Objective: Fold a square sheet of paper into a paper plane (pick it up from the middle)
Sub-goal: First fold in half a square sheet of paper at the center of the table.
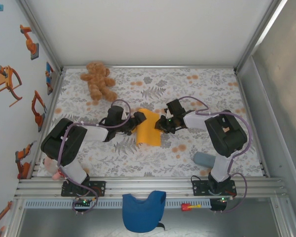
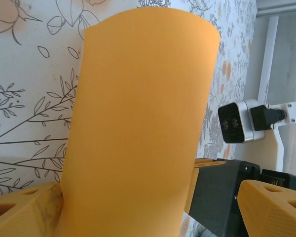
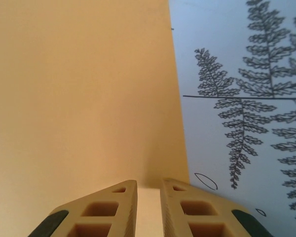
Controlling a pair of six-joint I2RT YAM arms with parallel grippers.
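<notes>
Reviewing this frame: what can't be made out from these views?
Top view: pink thing, half hidden under the left arm; unidentifiable.
Top view: right gripper's contact with the square sheet of paper; too small.
Left wrist view: the sheet's lower edge, cut off by the frame bottom.

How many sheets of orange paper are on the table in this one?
1. The square sheet of paper arches up between the grippers: the right gripper stands slightly open at one edge, the left gripper stands open at the other. A second sheet beneath it can't be ruled out.
</notes>
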